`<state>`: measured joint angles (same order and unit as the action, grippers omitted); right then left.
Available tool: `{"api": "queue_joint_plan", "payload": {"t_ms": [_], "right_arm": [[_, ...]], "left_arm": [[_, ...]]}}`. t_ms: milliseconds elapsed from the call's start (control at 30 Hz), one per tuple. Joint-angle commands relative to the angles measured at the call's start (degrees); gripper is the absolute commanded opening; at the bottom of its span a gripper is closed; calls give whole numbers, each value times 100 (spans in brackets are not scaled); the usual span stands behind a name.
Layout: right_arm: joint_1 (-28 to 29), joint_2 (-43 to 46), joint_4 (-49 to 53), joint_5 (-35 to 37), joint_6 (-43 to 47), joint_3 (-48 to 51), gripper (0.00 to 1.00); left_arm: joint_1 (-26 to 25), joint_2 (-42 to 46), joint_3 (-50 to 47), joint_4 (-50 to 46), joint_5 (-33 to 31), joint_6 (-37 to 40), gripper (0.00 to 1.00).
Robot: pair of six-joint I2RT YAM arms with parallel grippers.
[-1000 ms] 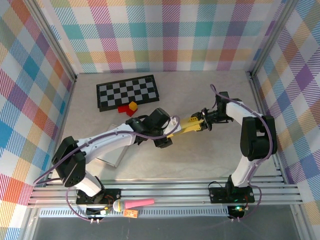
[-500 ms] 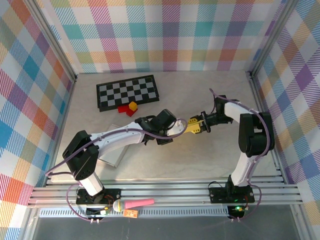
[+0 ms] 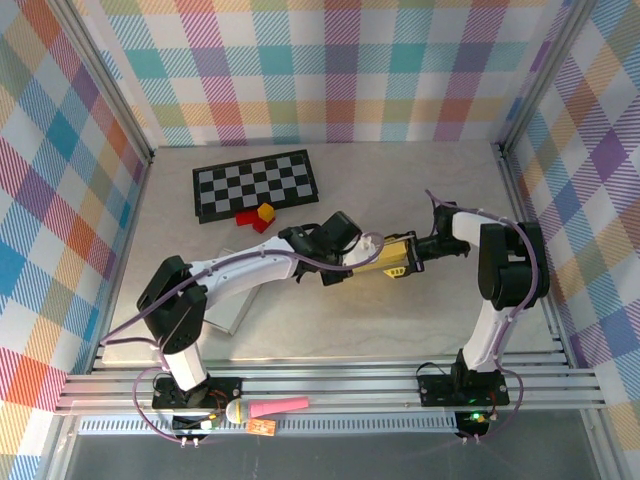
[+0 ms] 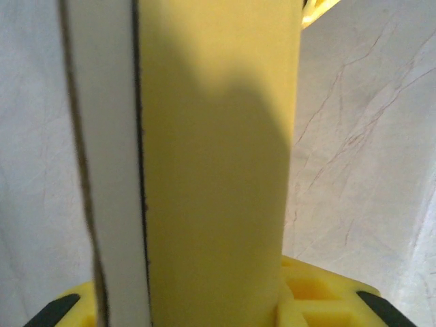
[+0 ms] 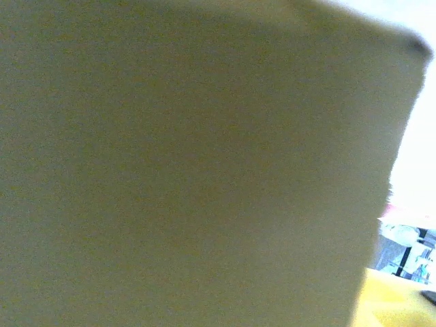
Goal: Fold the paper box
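Observation:
The yellow paper box [image 3: 386,256] hangs flattened and lengthwise between both grippers at mid-table. My left gripper [image 3: 362,252] has the box's left end between its jaws. In the left wrist view the box [image 4: 218,170], a yellow panel with a white edge, spans the gap from one yellow finger [image 4: 327,300] to the other, and the jaws press on it. My right gripper [image 3: 416,256] meets the box's right end. A box face [image 5: 191,170] close to the right wrist camera hides those jaws.
A black-and-white checkerboard [image 3: 256,184] lies at the back left, with small red and yellow blocks [image 3: 258,217] in front of it. A pale flat sheet [image 3: 226,316] rests under the left arm. A pink-handled tool [image 3: 272,407] lies on the front rail.
My left gripper moved right along the box and its jaws narrowed onto it. The box stayed tilted. My right gripper moved down slightly.

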<state>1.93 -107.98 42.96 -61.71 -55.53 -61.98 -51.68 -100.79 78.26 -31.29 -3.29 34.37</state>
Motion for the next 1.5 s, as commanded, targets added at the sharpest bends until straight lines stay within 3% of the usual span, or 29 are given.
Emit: {"api": "queue_joint_plan", "payload": {"t_ms": [0, 200, 333, 433, 533, 733, 933, 1300, 1467], "right_arm": [[-215, 287, 50, 256, -154, -18, 63], [-691, 1191, 464, 1532, -271, -292, 66], [-785, 2396, 852, 3375, -205, -460, 66], [-689, 3503, 559, 4222, -344, -147, 68], [-120, 4086, 448, 4790, -278, 51, 63], [1600, 4520, -212, 5696, -910, 547, 58], [2191, 4129, -478, 5899, -1154, 547, 57], [2241, 3571, -830, 5914, -1294, 687, 47], [2241, 3258, -395, 5977, -1320, 570, 39]], "left_arm": [[140, -232, 309, -505, 542, -269, 28], [270, -386, 655, -1073, 1014, -141, 28], [392, -617, 1094, -1713, 1114, -212, 28], [464, -749, 1299, -2142, 1165, -258, 28], [491, -826, 1402, -2426, 1124, -358, 30], [485, -910, 1411, -2582, 1049, -528, 32], [486, -994, 1514, -2627, 1007, -556, 34], [480, -1152, 1785, -2726, 993, -609, 37], [483, -1209, 1858, -2733, 953, -634, 39]]}}
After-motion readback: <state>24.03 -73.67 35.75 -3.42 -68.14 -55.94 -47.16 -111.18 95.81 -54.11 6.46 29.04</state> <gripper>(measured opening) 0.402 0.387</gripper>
